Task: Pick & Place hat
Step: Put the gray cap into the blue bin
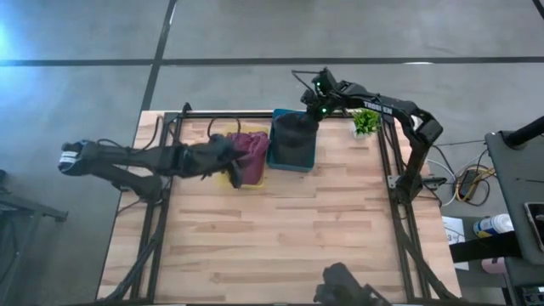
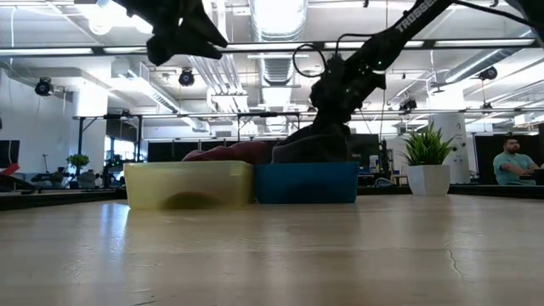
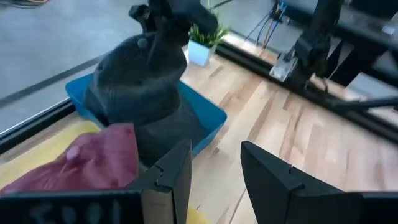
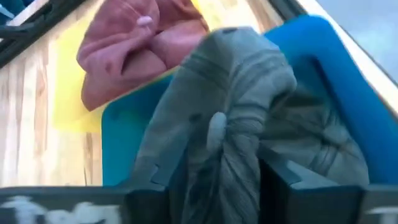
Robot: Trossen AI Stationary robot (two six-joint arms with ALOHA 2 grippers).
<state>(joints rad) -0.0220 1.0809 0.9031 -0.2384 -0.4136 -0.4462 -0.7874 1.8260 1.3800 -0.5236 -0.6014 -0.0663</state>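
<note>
A dark grey hat (image 1: 295, 136) sits in the blue bin (image 1: 277, 158), its crown held up by my right gripper (image 1: 316, 109), which is opening. In the low view the grey hat (image 2: 311, 144) rises above the blue bin (image 2: 306, 183) under the right gripper (image 2: 337, 89). A maroon hat (image 1: 249, 146) lies in the yellow bin (image 1: 252, 179) beside it. My left gripper (image 3: 214, 168) is open and hovers above the yellow bin (image 2: 189, 184), well clear of the maroon hat (image 3: 93, 162). My right gripper has a bunched fold of the grey hat's crown (image 4: 227, 149) between its two fingers (image 4: 283, 177). It comes from above and from the table's far right, slanting down. The hat hangs below the fingers, its lower part resting in the blue bin (image 4: 127, 134).
A small potted plant (image 1: 366, 122) stands at the far edge, right of the blue bin. Black frame rails (image 1: 393, 161) run along the table's sides. Bare wood (image 1: 280, 238) fills the near half of the table. A person (image 2: 512, 161) sits in the room beyond.
</note>
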